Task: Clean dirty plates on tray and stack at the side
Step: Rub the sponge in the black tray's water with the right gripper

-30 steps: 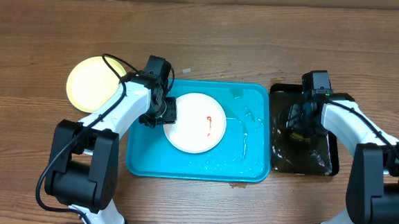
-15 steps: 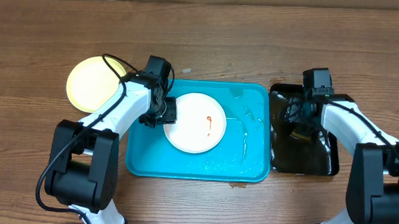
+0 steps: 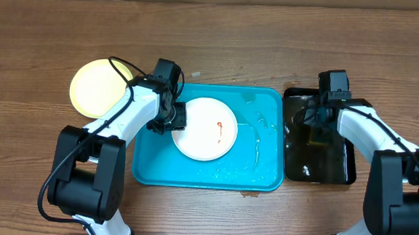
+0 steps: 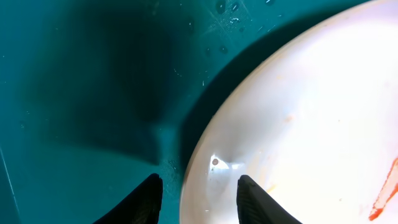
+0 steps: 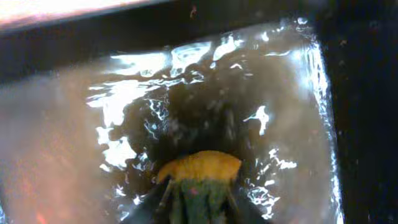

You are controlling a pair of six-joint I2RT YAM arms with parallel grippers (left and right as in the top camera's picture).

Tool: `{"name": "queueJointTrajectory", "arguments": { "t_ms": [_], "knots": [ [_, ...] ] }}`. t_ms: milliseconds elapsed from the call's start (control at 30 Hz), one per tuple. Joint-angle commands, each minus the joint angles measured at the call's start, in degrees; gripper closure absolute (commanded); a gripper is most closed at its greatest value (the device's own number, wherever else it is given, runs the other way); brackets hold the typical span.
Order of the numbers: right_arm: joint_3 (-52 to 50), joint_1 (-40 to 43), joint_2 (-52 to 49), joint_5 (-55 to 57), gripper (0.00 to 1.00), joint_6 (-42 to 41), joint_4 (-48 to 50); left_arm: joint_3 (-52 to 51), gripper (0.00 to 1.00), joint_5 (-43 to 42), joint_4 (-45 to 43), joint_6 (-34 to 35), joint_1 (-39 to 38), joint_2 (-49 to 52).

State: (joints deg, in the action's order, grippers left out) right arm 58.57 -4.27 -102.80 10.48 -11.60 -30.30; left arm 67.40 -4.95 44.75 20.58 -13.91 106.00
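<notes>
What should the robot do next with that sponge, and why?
Probably lift the sponge out of the black tray and carry it to the white plate. The right hand holds it there, the red smear is unwiped, and the left hand straddles the plate's rim.

You have a big blue tray (image 3: 257, 171) lying flat in the middle of the table (image 3: 236, 46), and its floor looks wet. A round white plate (image 3: 205, 128) lies flat in its left half, with a small red smear near the middle. A pale yellow plate (image 3: 95, 88) lies flat on the table, left of the tray and not touching it.
</notes>
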Motion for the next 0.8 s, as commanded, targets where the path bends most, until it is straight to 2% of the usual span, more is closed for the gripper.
{"name": "queueJointTrajectory", "arguments": {
  "t_ms": [0, 67, 100, 133, 233, 333, 367, 667, 767],
  "knots": [
    [2.62, -0.11, 0.57, -0.2, 0.72, -0.17, -4.7, -0.28, 0.59, -0.66, 0.15, -0.85, -0.37, -0.35],
    [3.98, -0.11, 1.18, -0.17, 0.69, -0.2, -7.89, -0.28, 0.59, -0.66, 0.22, -0.85, -0.37, -0.35],
    [4.13, -0.11, 1.33, -0.2, 0.63, -0.17, -8.74, -0.28, 0.59, -0.66, 0.2, -0.87, -0.37, -0.35],
    [4.11, -0.11, 1.36, -0.17, 0.52, -0.17, -9.18, -0.28, 0.59, -0.66, 0.17, -0.87, -0.37, -0.35],
    [3.65, -0.11, 1.01, -0.26, 0.47, -0.22, -10.16, -0.28, 0.59, -0.63, -0.04, -0.85, -0.37, -0.35],
    [2.21, -0.11, 1.01, -0.28, 0.28, -0.24, -10.12, -0.28, 0.59, -0.7, -0.22, -0.83, -0.37, -0.35],
    [1.95, -0.11, 1.01, -0.24, 0.25, -0.2, -10.1, -0.28, 0.59, -0.7, -0.2, -0.85, -0.37, -0.35],
    [1.95, -0.11, 1.03, -0.22, 0.18, -0.2, -12.02, -0.28, 0.6, -0.7, 0.2, -0.85, -0.44, -0.35],
    [1.95, -0.11, 1.03, -0.24, 0.2, -0.22, -12.31, -0.28, 0.61, -0.72, 0.15, -0.85, -0.44, -0.35]
  ]
}}
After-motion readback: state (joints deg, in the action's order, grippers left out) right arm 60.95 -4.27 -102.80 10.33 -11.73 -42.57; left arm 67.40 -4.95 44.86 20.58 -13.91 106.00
